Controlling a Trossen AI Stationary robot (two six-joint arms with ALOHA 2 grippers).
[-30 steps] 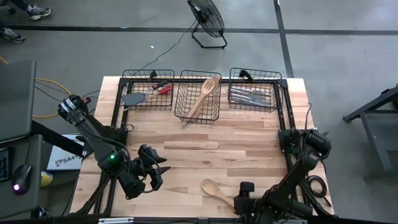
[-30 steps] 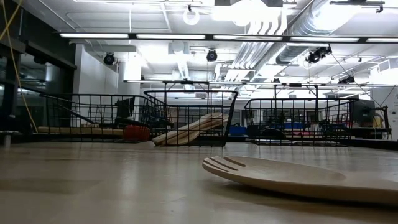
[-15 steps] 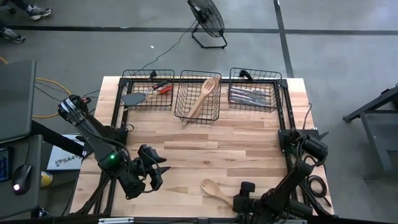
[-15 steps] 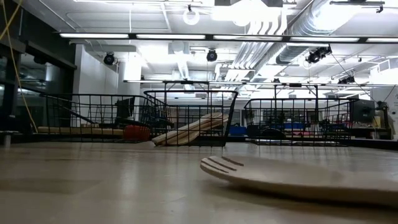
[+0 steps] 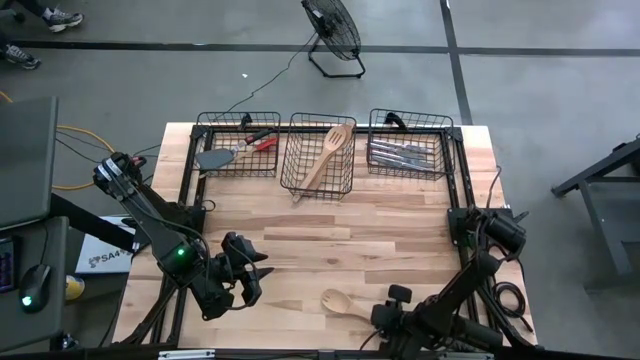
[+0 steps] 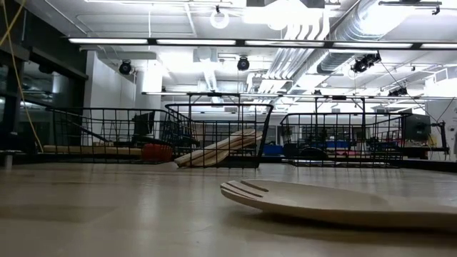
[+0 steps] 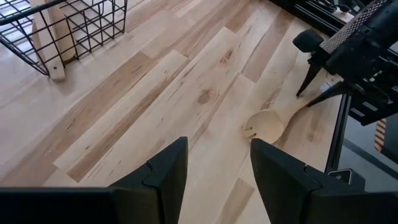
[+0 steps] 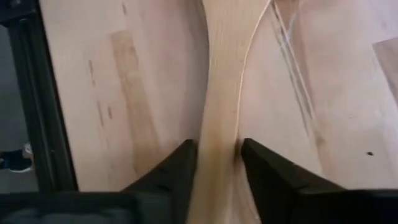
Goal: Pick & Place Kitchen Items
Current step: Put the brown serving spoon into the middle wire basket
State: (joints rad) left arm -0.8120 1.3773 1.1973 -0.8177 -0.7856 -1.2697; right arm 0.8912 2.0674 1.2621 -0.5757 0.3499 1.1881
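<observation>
- Step in hand: I judge this to be the pick of the last loose utensil. A pale wooden fork [image 5: 338,302] lies flat on the table [image 5: 380,235] near its front edge, head toward the left arm, handle running under the right arm's wrist.
- Right gripper [image 8: 216,163]: the right wrist view shows both dark fingers [image 8: 176,168] set on either side of the handle but not yet clamped, so I read the jaws as still closing on the wooden fork. The low view shows the fork resting on the wood, not lifted.
- Left gripper [image 7: 217,168]: it waits over the front-left part of the table, jaws apart, nothing between them.
- Items already placed: a wooden fork [image 5: 327,155] leans in the middle basket [image 5: 318,187]; silver cutlery [image 5: 403,154] lies in the right basket [image 5: 450,150]; a black turner [image 5: 215,158] and a red-headed spatula [image 5: 262,142] lie in the left basket [image 5: 200,125].
- Next move, my judgement: finish closing the jaws, lift the fork straight up so the head clears the board, carry it across to the middle basket with the other wooden piece, clear the wire rim, then release. The long head overhangs the grip, so it may droop or swing.
- Writing: a white label beside the left arm's base [image 5: 100,262] reads roughly "SA4"; the rest is hidden. I find no other legible brand or text.
</observation>
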